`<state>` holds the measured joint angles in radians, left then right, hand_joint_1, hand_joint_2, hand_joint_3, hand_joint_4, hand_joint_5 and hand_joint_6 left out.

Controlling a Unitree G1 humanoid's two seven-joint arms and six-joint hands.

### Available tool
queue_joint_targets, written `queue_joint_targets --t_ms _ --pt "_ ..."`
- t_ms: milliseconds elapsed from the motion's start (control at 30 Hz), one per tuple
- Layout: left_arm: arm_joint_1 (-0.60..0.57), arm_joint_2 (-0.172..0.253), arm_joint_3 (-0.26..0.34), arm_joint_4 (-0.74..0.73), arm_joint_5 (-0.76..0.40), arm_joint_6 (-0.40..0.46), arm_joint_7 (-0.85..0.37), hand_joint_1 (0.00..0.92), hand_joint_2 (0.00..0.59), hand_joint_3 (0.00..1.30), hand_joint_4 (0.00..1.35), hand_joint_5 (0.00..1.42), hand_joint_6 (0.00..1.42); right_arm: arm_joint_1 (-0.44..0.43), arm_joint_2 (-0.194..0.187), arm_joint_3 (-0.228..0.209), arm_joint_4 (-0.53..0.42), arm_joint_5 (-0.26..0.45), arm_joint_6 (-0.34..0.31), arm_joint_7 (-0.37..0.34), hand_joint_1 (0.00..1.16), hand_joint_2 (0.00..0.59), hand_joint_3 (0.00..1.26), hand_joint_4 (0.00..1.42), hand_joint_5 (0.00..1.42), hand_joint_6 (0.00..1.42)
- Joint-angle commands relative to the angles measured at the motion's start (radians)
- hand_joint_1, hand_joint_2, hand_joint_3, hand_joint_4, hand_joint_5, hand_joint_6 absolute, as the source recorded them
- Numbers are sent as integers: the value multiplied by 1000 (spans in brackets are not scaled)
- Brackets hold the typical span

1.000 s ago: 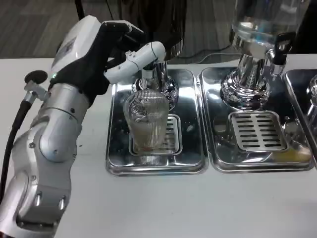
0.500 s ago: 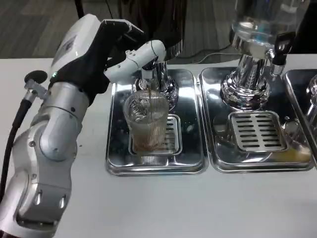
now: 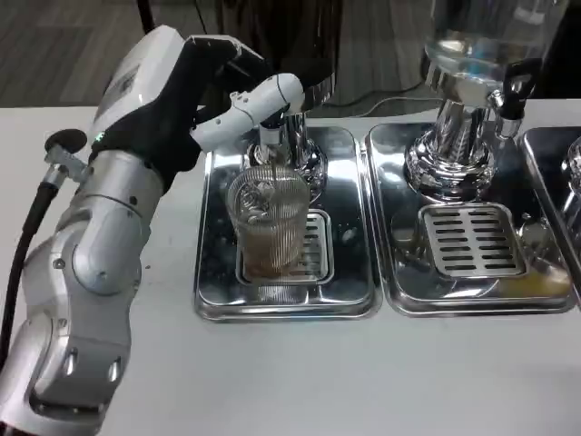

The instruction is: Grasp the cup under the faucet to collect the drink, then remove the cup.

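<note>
Filling, upper centre of frame.
My left hand (image 3: 238,95) presses the faucet (image 3: 272,136) lever, fingers curled on it; cup (image 3: 267,222) on tray (image 3: 211,272) catches brown drink.

The white counter (image 3: 300,372) carries two shiny steel drip trays side by side, nearly touching: the left tray (image 3: 211,272) and the right tray (image 3: 399,272), each with a slotted grate set in it. At the right edge a third tray (image 3: 558,173) begins, cut off by the frame
</note>
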<state>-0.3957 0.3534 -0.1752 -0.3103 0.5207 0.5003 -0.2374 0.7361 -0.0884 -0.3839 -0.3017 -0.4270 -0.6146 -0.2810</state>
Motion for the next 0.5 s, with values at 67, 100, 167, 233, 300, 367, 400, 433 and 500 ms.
queue_joint_targets --t_ms 67,100,167,233,300,367,400,433,500 --pt "10 5 -7 5 -8 -25 -13 53 81 640 571 357 80 -3 2 -5 -3 10 3 1 749 539 352 290 231 83" --pt "10 6 -7 4 -8 -25 -13 53 81 640 571 357 80 -3 2 -5 -3 10 3 2 749 539 352 290 231 83" --pt "11 6 -7 2 -8 -25 -13 53 81 640 571 357 80 -4 2 -5 -4 11 4 2 750 540 352 290 231 83" --pt "12 5 -8 1 -8 -25 -13 53 81 640 571 355 80 -5 2 -5 -4 11 4 2 751 540 352 290 231 83" --pt "12 4 -9 1 -7 -25 -12 53 81 640 571 355 80 -5 2 -5 -4 11 4 2 752 540 352 290 231 83" --pt "12 4 -10 1 -6 -25 -12 53 81 640 571 355 80 -6 2 -6 -6 12 6 3 752 540 352 290 231 83" --pt "12 0 -7 0 -10 -22 -12 53 81 640 571 354 80 -6 2 -6 -6 12 6 4 753 540 352 290 231 83" --pt "13 -2 -6 -1 -13 -19 -12 53 81 640 571 354 80 -7 2 -6 -7 13 6 4 753 540 352 290 231 83" --pt "13 -5 -4 -2 -16 -17 -12 53 81 640 571 355 80 -7 2 -7 -7 13 7 4 754 540 352 290 231 92"
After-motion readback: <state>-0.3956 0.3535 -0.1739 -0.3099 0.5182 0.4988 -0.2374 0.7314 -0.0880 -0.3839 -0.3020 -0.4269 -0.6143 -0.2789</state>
